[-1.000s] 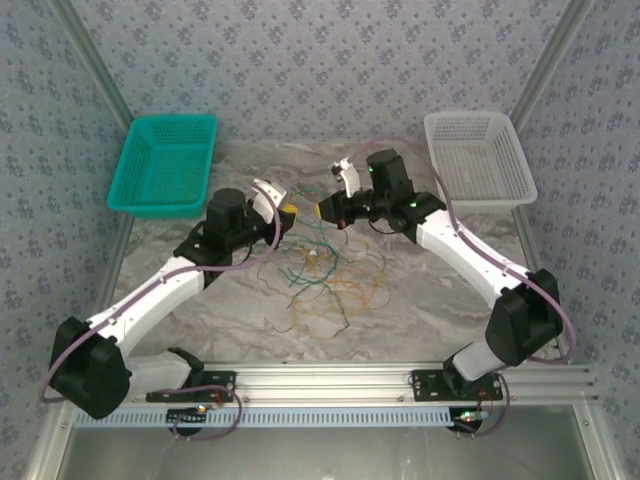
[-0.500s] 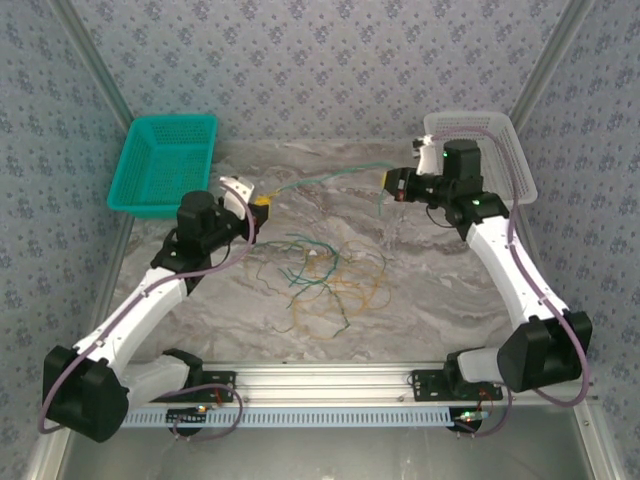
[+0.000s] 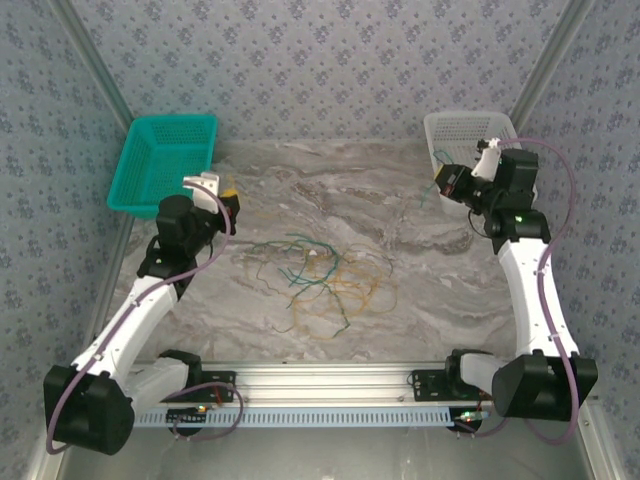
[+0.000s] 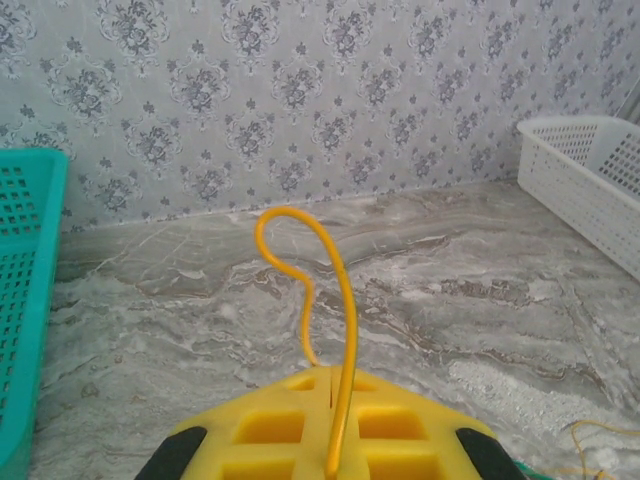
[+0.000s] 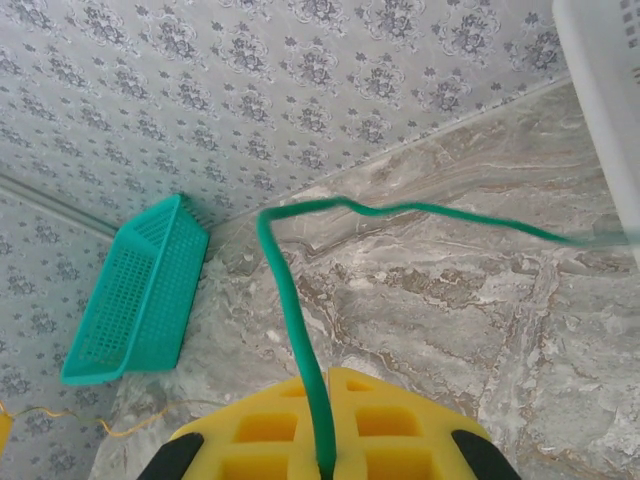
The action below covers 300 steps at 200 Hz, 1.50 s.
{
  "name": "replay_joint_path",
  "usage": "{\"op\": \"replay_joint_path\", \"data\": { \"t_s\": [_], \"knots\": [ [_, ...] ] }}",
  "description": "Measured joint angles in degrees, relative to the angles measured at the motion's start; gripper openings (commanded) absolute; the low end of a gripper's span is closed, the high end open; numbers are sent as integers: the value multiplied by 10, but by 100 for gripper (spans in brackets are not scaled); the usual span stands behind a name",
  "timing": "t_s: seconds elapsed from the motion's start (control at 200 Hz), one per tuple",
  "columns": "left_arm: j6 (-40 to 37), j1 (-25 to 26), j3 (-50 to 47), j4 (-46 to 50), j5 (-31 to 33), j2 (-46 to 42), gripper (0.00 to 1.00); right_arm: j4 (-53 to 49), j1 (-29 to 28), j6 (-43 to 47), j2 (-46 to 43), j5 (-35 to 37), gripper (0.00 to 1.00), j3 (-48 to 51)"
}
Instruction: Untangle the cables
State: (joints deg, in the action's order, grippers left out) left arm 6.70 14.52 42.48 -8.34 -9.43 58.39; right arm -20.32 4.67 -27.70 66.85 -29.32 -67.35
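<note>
The left pincer [image 3: 228, 193] hangs just beside the teal basket [image 3: 165, 165] at the far left of the marble table [image 3: 430, 300]. Its yellow pads [image 4: 420, 425] are pressed together on a single orange cable [image 4: 349, 300]. In the left wrist view that strand rises from between the pads, curls over in a hook and drops back behind them. The right pincer [image 3: 443, 180] is raised at the near left corner of the white basket [image 3: 470, 128], closed just as tightly on a green cable [image 5: 297, 330] that climbs out of its pads [image 5: 400, 435], bends sharply and runs off to the right toward the basket's wall, blurring there. The remaining cables [image 3: 322, 275] lie as a loose tangle of dark green and orange-tan loops flat on the table, about midway between the two arms and well apart from both pincers. From above the two gripped strands are too thin to follow, so whether either reaches back into the tangle cannot be told. Both baskets sit against the patterned back wall, one at each far corner.
</note>
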Motion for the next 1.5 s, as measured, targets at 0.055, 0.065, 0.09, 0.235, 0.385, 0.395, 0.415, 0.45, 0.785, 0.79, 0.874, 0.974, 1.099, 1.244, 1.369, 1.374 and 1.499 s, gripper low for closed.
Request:
{"op": "replay_joint_path", "data": {
  "t_s": [0.055,0.065,0.09,0.235,0.385,0.395,0.415,0.45,0.785,0.79,0.874,0.974,1.099,1.244,1.369,1.374,1.499],
  "knots": [
    [6,0,0,-2,-6,0,0,-7,5,0,-1,0,0,-4],
    [8,0,0,-2,-7,0,0,-8,7,0,-1,0,0,-5],
    [11,0,1,-3,-12,0,0,-11,10,0,-1,0,0,-8],
    [28,5,19,-3,-44,2,0,-34,45,3,7,4,0,-36],
    [26,52,65,19,-57,2,0,-43,73,18,49,13,0,-83],
    [25,55,68,23,-58,2,0,-43,74,19,53,14,0,-87],
    [23,66,78,30,-58,2,0,-45,75,23,62,17,0,-94],
    [21,80,93,39,-60,2,0,-48,77,29,78,21,0,-105],
    [8,169,141,55,-63,-7,0,-98,94,114,280,86,0,-272],
    [8,170,141,55,-63,-7,0,-99,94,115,282,87,0,-274],
    [4,178,141,56,-62,-7,0,-121,101,129,345,100,0,-328],
    [0,184,141,56,-62,-7,0,-134,104,139,394,112,0,-360],
    [-2,186,141,57,-62,-7,0,-160,104,146,438,148,0,-400],
    [-3,186,141,57,-60,-6,0,-174,110,149,473,172,0,-447],
    [-11,186,142,58,-58,-2,0,-187,115,149,479,152,0,-472],
    [-11,186,142,58,-57,-1,0,-187,115,149,479,151,0,-472],
    [-13,186,142,55,-49,7,0,-185,111,146,461,90,0,-467]
  ]
}}
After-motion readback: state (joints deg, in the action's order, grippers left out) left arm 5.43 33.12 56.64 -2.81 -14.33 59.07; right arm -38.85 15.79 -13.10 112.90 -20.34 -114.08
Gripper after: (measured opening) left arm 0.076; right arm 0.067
